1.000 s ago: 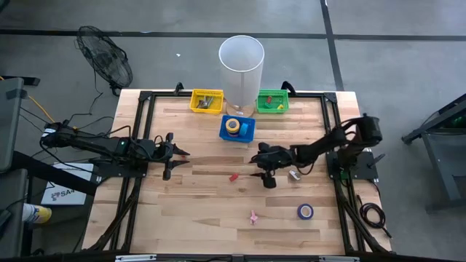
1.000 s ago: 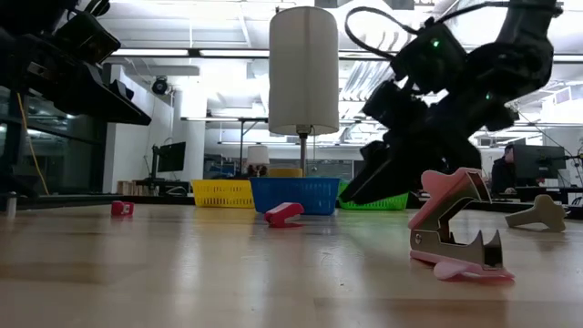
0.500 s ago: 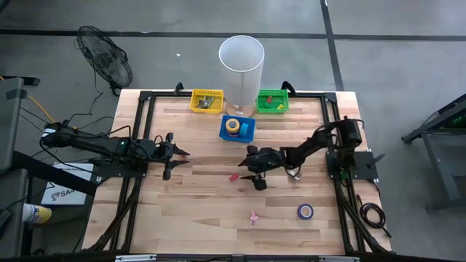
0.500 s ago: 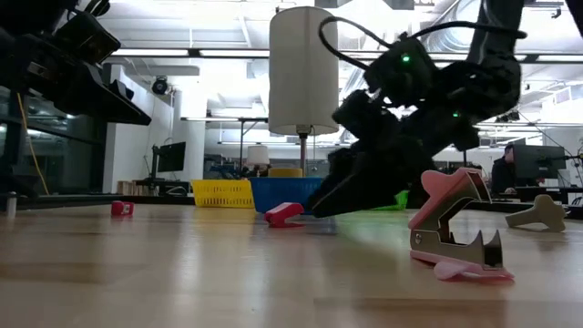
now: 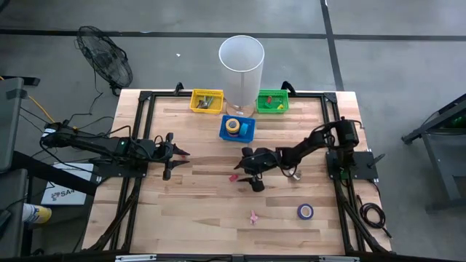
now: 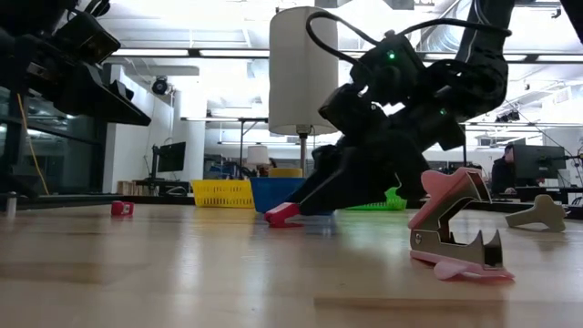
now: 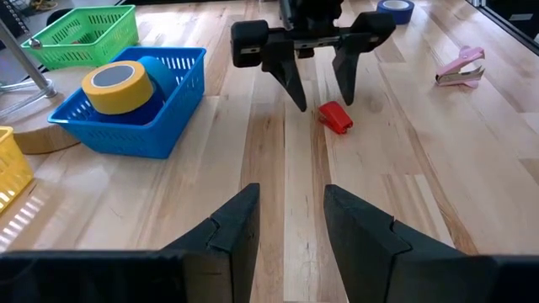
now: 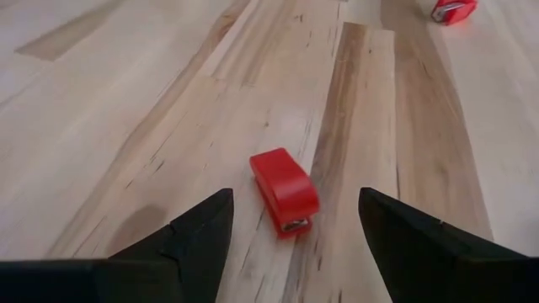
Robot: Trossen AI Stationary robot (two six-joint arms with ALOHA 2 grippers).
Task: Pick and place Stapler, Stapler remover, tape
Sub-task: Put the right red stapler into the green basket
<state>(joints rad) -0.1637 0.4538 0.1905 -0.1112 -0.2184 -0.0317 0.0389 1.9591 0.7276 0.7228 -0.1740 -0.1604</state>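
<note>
A small red stapler [image 8: 285, 192] lies flat on the wooden table, near its middle [image 5: 234, 177]. My right gripper [image 8: 295, 196] is open and low over the table [image 6: 305, 208], one finger on each side of the stapler without touching it. The pink staple remover [image 5: 253, 217] and the blue tape roll [image 5: 305, 212] rest on the table toward the near edge. My left gripper [image 5: 178, 154] waits open at the table's left [image 7: 290, 202], pointing at the stapler [image 7: 335, 116].
A blue basket [image 5: 246, 132] holding a yellow tape roll [image 5: 232, 125], a yellow basket [image 5: 207, 100] and a green basket [image 5: 272, 100] stand at the far edge beside a tall white cylinder [image 5: 241, 62]. A grey staple remover [image 5: 295, 175] lies behind my right gripper. Another small red item [image 6: 121, 208] lies farther left.
My right gripper has moved toward the table's left and down toward the red stapler, staying open; its fingers now stand on either side of the stapler. The stapler has not moved.
</note>
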